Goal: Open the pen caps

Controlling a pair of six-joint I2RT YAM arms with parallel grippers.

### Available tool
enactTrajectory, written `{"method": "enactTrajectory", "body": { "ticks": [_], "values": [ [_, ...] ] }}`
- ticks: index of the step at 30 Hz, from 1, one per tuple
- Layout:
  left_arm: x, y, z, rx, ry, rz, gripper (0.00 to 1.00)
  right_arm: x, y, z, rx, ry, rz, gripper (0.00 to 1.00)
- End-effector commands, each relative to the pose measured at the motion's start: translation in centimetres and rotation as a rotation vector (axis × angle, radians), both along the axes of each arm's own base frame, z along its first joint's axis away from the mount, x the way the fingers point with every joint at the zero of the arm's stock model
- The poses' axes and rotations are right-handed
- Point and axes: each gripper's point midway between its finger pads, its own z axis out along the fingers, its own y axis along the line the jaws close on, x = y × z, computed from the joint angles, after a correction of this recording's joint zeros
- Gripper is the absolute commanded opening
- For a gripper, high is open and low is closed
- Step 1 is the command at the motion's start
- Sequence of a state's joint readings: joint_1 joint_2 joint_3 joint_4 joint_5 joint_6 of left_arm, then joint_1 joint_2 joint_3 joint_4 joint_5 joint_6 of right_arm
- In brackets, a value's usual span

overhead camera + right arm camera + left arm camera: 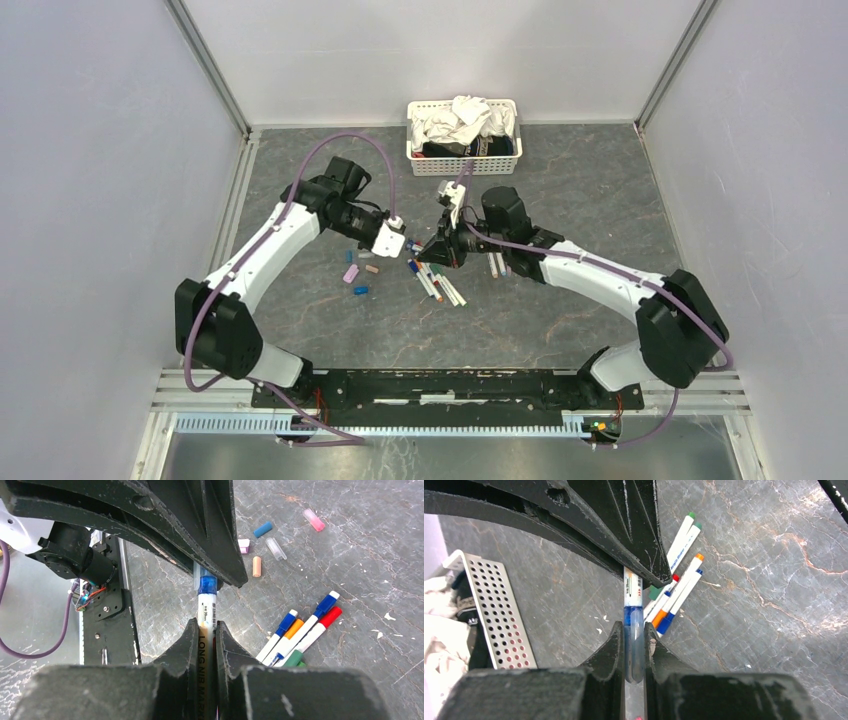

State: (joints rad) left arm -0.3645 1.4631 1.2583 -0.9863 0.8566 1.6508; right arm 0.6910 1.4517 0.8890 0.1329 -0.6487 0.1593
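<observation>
Held pen: a slim white-barrelled marker pen point(206, 612) with black print is carried in the air on the near side of the white plastic basket of cloths point(480, 165), spanned between both claws.
Its cap: a stubby translucent blue plastic cap point(634, 655) is seen on the pen's end; it is judged not yet pulled off.
Left claw point(634, 630): narrowed hard onto the cap, one finger on each side.
Right claw point(206, 630): narrowed onto the printed barrel, just behind the cap.
Other pens: a bundle of capped white pens point(437, 282) with blue, orange, red and green ends is laid on the dark marbled counter point(580, 200), nearer than the basket.
Loose caps: small pink, blue, orange and clear caps point(257, 566) are scattered nearer than the basket and to its left.
Handling: the pen is judged light, stiff and smooth, so slipping is likely. The cap is probably a snug friction fit.
Hold: the cap is best taken at mid-length and the barrel close to the joint, so that the pull can be kept straight along the pen.
</observation>
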Motion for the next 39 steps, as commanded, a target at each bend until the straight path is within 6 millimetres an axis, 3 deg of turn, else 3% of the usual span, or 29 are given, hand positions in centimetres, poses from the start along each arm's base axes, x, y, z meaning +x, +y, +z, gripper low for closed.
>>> {"method": "enactTrajectory", "body": {
  "ticks": [1, 10, 20, 23, 27, 29, 31, 33, 36, 39],
  "values": [
    [5.8, 24.6, -1.6, 0.841, -0.217, 0.539, 0.02, -10.7, -9.8, -7.6, -0.313, 0.526, 0.024, 0.0],
    [4.9, 27.7, -0.3, 0.978, -0.297, 0.535, 0.02, -12.1, -12.3, -8.2, -0.354, 0.529, -0.041, 0.0],
    [3.3, 27.8, -1.3, 0.954, -0.228, 0.571, 0.02, -11.9, -13.7, -7.8, -0.371, 0.494, -0.107, 0.0],
    [2.4, 25.0, -0.9, 0.797, -0.144, 0.553, 0.02, -11.5, -12.6, -6.9, -0.301, 0.495, -0.097, 0.0],
    [1.1, 16.9, 3.3, 0.495, -0.095, 0.5, 0.03, -9.7, -10.2, -3.5, -0.197, 0.452, -0.049, 0.0],
    [-0.2, 13.5, 4.8, 0.372, -0.052, 0.475, 0.19, -8.9, -9.0, -1.6, -0.157, 0.423, -0.019, 0.0],
    [-2.2, 10.4, 6.0, 0.258, 0.021, 0.437, 0.57, -8.1, -7.4, 0.4, -0.131, 0.363, 0.012, 0.0],
    [-4.3, 7.5, 6.9, 0.151, 0.123, 0.413, 0.77, -7.5, -5.4, 2.4, -0.115, 0.292, 0.051, 0.0],
    [-7.4, 4.5, 7.3, 0.076, 0.304, 0.376, 0.91, -7.3, -2.5, 4.1, -0.113, 0.2, 0.106, 0.0],
    [-8.8, 3.8, 6.8, 0.06, 0.363, 0.354, 0.93, -7.1, -0.5, 4.6, -0.118, 0.127, 0.124, 0.0]
  ]
}}
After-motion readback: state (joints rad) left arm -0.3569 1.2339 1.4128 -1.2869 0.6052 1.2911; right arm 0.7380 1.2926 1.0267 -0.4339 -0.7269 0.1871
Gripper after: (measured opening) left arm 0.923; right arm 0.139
